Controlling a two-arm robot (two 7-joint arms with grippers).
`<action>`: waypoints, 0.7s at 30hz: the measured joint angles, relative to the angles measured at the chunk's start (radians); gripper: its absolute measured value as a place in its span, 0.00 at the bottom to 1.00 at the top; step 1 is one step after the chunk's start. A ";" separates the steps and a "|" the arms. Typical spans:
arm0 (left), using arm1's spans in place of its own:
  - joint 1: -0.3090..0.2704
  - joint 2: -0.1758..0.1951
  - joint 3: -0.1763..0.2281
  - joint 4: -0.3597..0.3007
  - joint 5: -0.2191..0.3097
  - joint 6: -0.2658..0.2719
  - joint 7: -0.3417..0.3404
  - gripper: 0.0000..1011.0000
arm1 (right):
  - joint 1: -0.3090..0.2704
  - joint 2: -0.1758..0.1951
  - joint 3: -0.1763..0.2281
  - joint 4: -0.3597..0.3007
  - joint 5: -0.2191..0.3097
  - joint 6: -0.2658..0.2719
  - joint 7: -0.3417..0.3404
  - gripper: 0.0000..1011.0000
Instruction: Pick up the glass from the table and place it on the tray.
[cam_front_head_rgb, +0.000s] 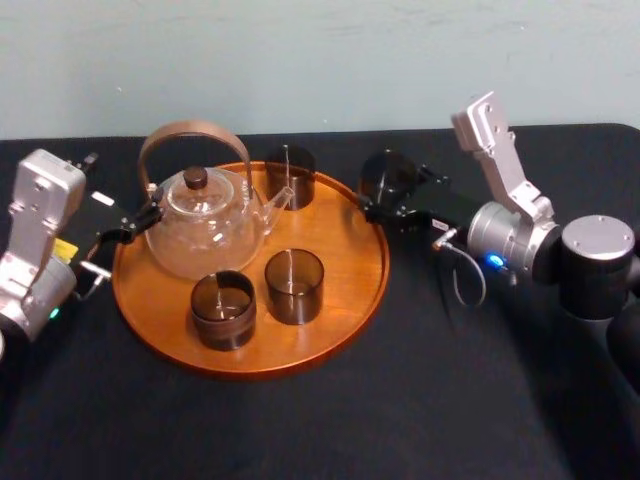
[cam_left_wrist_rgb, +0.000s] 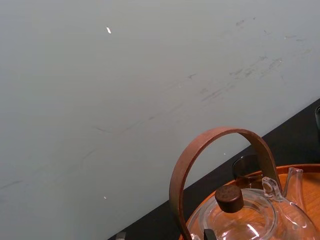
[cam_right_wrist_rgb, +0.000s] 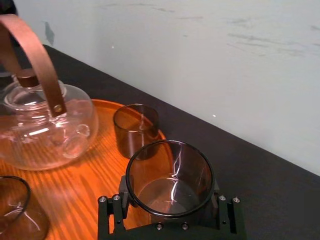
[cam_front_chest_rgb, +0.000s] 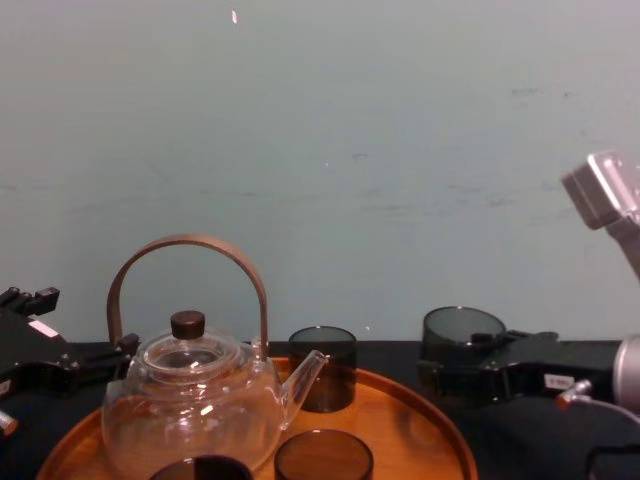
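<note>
A smoky dark glass (cam_front_head_rgb: 386, 177) sits between the fingers of my right gripper (cam_front_head_rgb: 378, 205), which is shut on it just past the right rim of the round wooden tray (cam_front_head_rgb: 340, 250). In the right wrist view the glass (cam_right_wrist_rgb: 170, 177) is upright in the gripper (cam_right_wrist_rgb: 170, 212), over the tray's edge (cam_right_wrist_rgb: 75, 190). The chest view shows the glass (cam_front_chest_rgb: 462, 338) a little higher than the tray rim (cam_front_chest_rgb: 440, 420). My left gripper (cam_front_head_rgb: 125, 232) rests at the tray's left rim beside the clear teapot (cam_front_head_rgb: 200, 225). The black table (cam_front_head_rgb: 450, 400) lies under everything.
On the tray stand the teapot with its brown arched handle (cam_front_chest_rgb: 190, 400) and three more dark glasses: one at the back (cam_front_head_rgb: 290, 178), two at the front (cam_front_head_rgb: 294, 285) (cam_front_head_rgb: 223, 310). Bare tray wood lies on the right side. A pale wall runs behind the table.
</note>
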 joint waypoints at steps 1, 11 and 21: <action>0.000 0.000 0.000 0.000 0.000 0.000 0.000 1.00 | 0.003 -0.003 -0.006 0.004 0.002 -0.003 0.002 0.90; 0.000 0.000 0.000 0.000 0.000 0.000 0.000 1.00 | 0.018 -0.021 -0.039 0.037 0.014 -0.020 0.015 0.90; 0.000 0.000 0.000 0.000 0.000 0.000 0.000 1.00 | 0.032 -0.037 -0.074 0.058 0.013 -0.026 0.022 0.90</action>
